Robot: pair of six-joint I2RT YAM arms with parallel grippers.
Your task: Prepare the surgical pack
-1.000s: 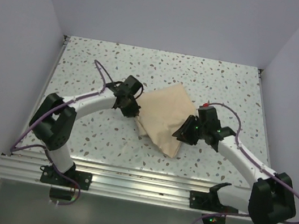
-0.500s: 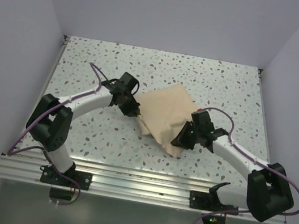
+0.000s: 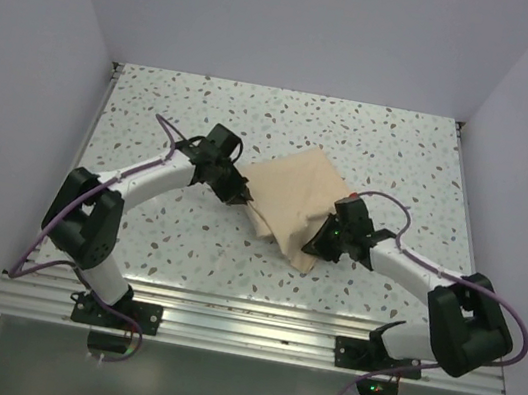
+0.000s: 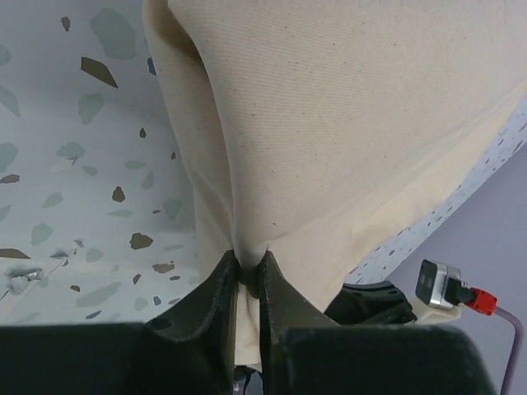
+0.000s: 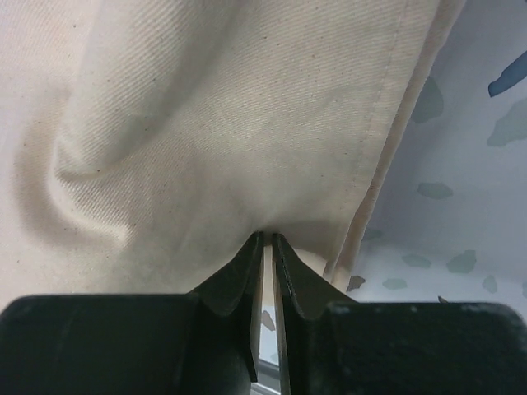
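Two end effectors grip the folded beige cloth point(image 3: 289, 197), which lies mid-worktop point(image 3: 376, 135). From above, the left end effector point(image 3: 240, 197) meets the bundle's left corner and the right end effector point(image 3: 312, 249) its near corner, though the fingertips are hidden there. Each wrist view shows them pressed together, pinching a gathered fold of fabric. Only the left wrist view shows a red plug point(image 4: 443, 284) beyond the cloth.

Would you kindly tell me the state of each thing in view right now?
Cloth: folded into a bundle, lying on the table, puckered at both pinch points.
Left gripper: shut on the cloth's left edge.
Right gripper: shut on the cloth's right edge.
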